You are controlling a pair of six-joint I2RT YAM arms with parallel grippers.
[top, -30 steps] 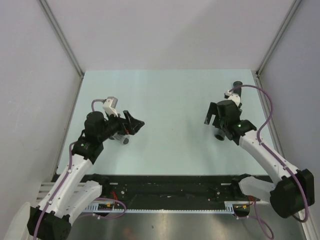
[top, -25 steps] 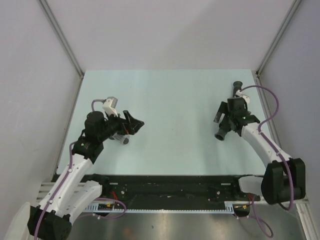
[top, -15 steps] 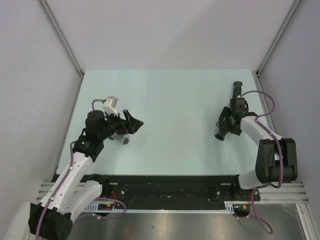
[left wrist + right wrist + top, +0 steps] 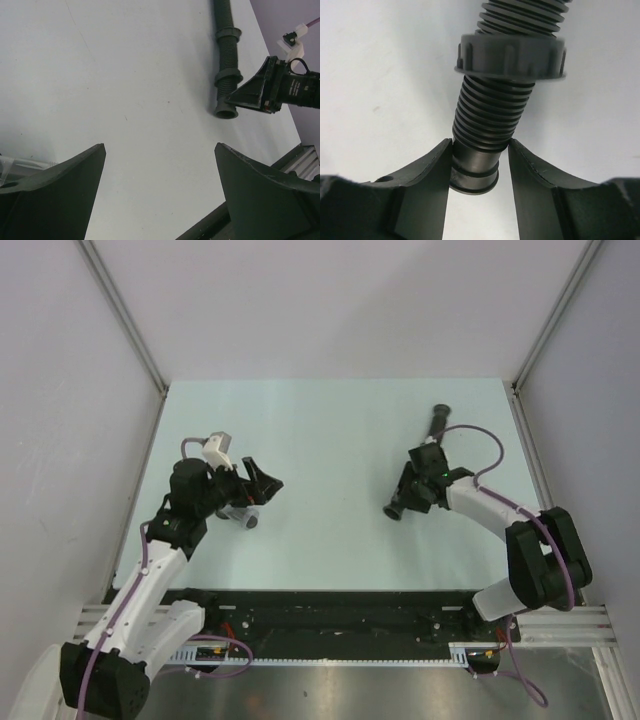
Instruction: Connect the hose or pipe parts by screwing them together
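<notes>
The black ribbed hose [image 4: 437,422] lies slanted on the right half of the pale table [image 4: 330,430], its near collar end [image 4: 394,510] pointing toward the middle. My right gripper [image 4: 415,488] is shut on it. In the right wrist view both fingers press the hose [image 4: 490,115] just above its smooth end, below a grey ribbed collar [image 4: 512,55]. The short grey fitting [image 4: 248,521] rests on the table at the left. Just above it, my left gripper [image 4: 256,483] stands open and empty. In the left wrist view the hose [image 4: 227,60] is far beyond the wide-apart left gripper [image 4: 160,146].
Grey walls with metal corner posts [image 4: 128,325] close in the table on three sides. A black rail [image 4: 340,615] runs along the near edge between the arm bases. Thin purple cables [image 4: 475,435] loop off both wrists.
My right gripper has closed on the hose and carried its near end leftward from the table's right edge toward the middle. The left arm has barely moved and stays open.
</notes>
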